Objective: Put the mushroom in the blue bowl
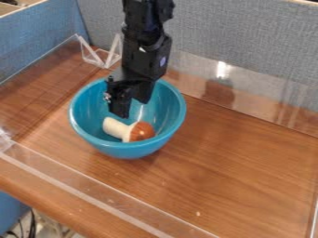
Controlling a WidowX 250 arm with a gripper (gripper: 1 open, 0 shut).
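We see the small cream-stemmed, reddish-brown-capped toy mushroom (130, 129) lying sideways inside the glossy turquoise-blue bowl (93, 124), black gripper (125, 96) open and empty above.

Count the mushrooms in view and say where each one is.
1. The mushroom lies on its side inside the blue bowl, below the hand. None other shows.

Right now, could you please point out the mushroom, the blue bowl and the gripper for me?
mushroom (132, 129): camera view, where stem meets cap.
blue bowl (87, 131): camera view, on its left outer wall.
gripper (125, 97): camera view, between its fingertips, above the mushroom.
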